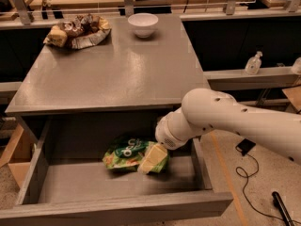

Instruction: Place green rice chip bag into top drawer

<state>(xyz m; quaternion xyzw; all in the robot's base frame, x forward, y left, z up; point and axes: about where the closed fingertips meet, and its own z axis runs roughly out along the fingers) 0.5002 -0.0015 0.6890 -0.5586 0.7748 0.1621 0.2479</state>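
The green rice chip bag (pixel 128 153) lies in the open top drawer (pixel 117 210), right of its middle and near the back. It is bright green with a darker oval. My gripper (pixel 158 149) reaches down into the drawer at the bag's right end, its yellow-tan fingers showing below the white wrist (pixel 170 131). The white arm (pixel 235 119) comes in from the right.
On the grey table top (pixel 117 69) stand a white bowl (pixel 143 23) at the back and a brown-and-silver snack bag (pixel 77 30) at the back left. A sanitizer bottle (pixel 253 63) stands on the right ledge. Cables (pixel 254 173) lie on the floor at the right.
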